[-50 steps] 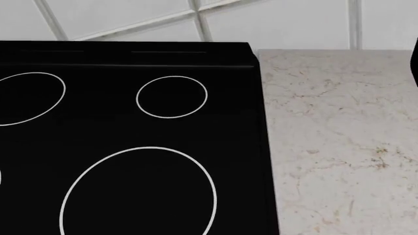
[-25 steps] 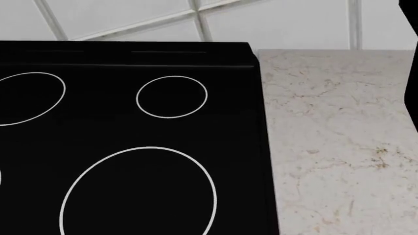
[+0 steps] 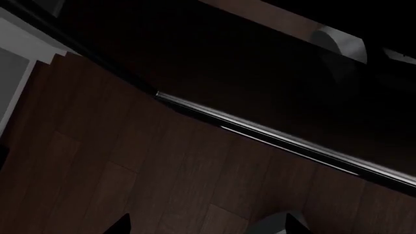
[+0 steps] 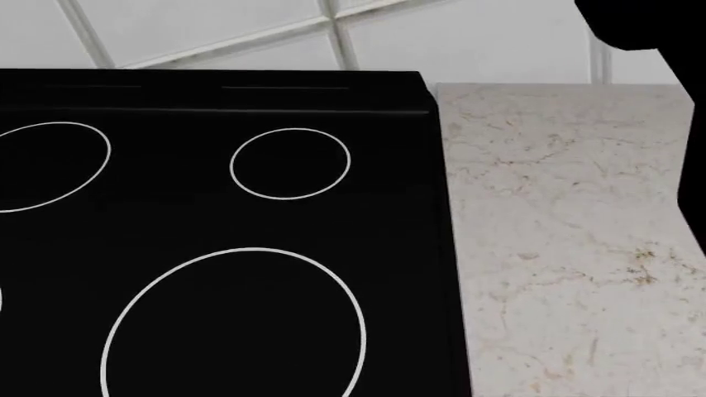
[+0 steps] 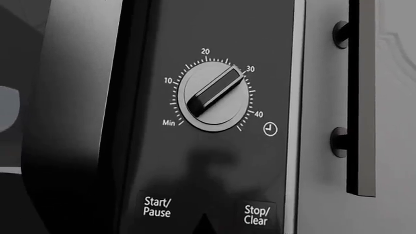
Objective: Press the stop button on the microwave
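The microwave's black control panel (image 5: 215, 161) fills the right wrist view. It has a round timer dial (image 5: 213, 97), a Start/Pause button (image 5: 157, 206) and the Stop/Clear button (image 5: 256, 215). My right gripper (image 5: 206, 225) shows as one dark pointed tip, shut and empty, close to the panel between the two buttons, beside the Stop/Clear button. My right arm (image 4: 651, 33) is a black shape at the head view's upper right. My left gripper (image 3: 208, 229) is open and empty, with its fingertips (image 3: 295, 225) apart over a dark wooden floor (image 3: 130, 161).
A black cooktop (image 4: 221, 207) with white burner rings lies below the head camera, a marble counter (image 4: 563, 248) to its right, a tiled wall behind. A dark bar handle (image 5: 361, 97) on a grey cabinet stands beside the microwave panel. A dark appliance front with a shiny rail (image 3: 273, 134) shows in the left wrist view.
My right arm's black shape has moved further into the head view, up and to the left along the right edge. The cooktop and counter have not moved.
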